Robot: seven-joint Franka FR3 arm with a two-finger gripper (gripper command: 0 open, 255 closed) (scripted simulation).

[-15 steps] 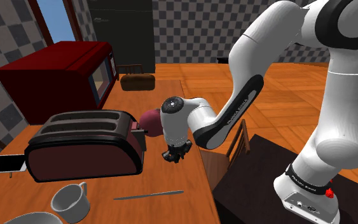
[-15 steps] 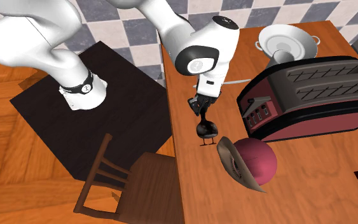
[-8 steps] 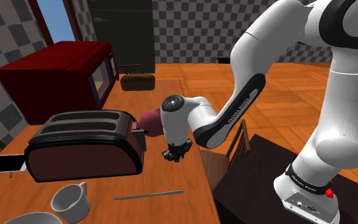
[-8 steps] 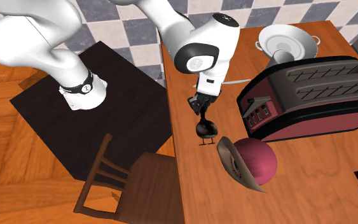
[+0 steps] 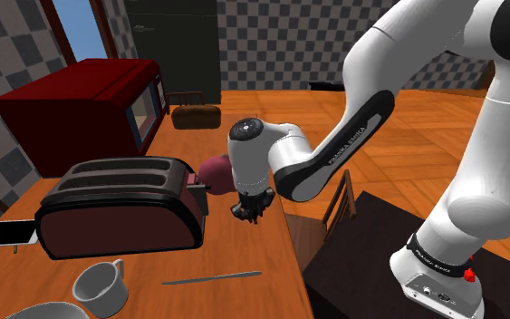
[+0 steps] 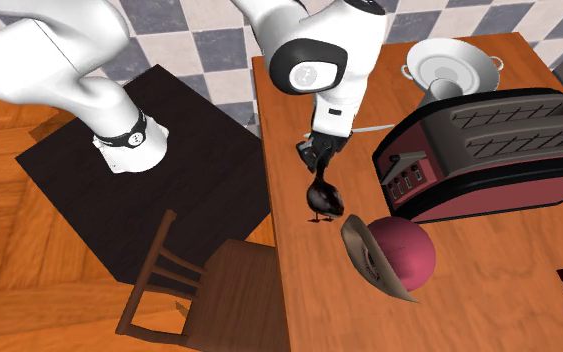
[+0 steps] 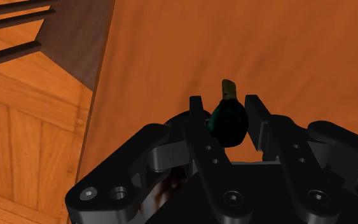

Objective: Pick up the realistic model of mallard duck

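Two fingers (image 7: 199,124) of the black gripper (image 7: 225,105) clamp the dark, green-headed duck model (image 7: 229,121) by its head, near the long dark-red toaster (image 6: 489,150).

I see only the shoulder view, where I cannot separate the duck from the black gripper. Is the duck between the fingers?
Observer: Yes. In the wrist view the gripper is shut on the duck: both fingers clasp its dark green head.
Operator: Where does its bill point?
Observer: The yellowish bill sticks out beyond their tips, away from the palm.
Operator: Is something close to the duck's body?
Observer: In the second exterior view the dark body hangs below the gripper, close beside the brown brim of a maroon hat.
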